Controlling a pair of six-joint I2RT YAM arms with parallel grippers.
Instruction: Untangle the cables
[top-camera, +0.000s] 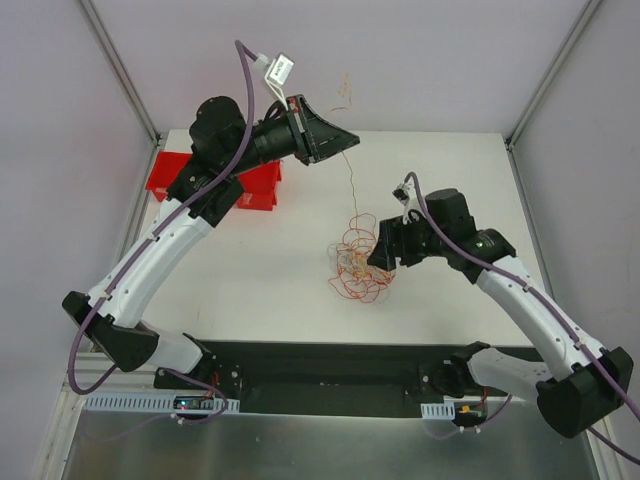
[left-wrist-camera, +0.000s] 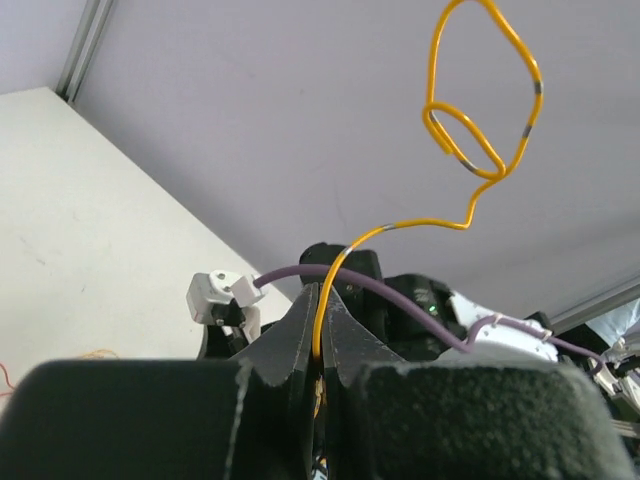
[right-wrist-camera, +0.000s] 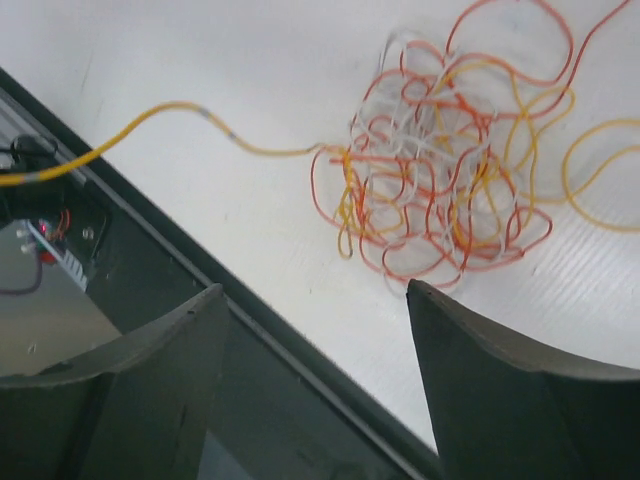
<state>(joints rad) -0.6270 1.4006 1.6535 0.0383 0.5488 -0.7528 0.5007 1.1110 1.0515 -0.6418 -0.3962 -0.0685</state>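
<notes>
The cables (top-camera: 361, 262) lie as a loose tangle of red, orange, yellow and white wires on the white table, right of centre. My left gripper (top-camera: 352, 139) is raised at the back of the table, shut on one yellow wire (top-camera: 352, 185) that runs down taut to the tangle. In the left wrist view the wire (left-wrist-camera: 470, 150) passes between the closed fingers (left-wrist-camera: 322, 300) and curls upward beyond them. My right gripper (top-camera: 377, 256) hovers at the tangle's right side. In the right wrist view it (right-wrist-camera: 315, 290) is open and empty, with the tangle (right-wrist-camera: 440, 170) just beyond the fingertips and the yellow strand (right-wrist-camera: 180, 108) leading left.
A red bin (top-camera: 262, 185) stands at the back left, partly under the left arm. A black base strip (top-camera: 330, 372) runs along the table's near edge. Metal frame posts (top-camera: 120, 70) stand at the back corners.
</notes>
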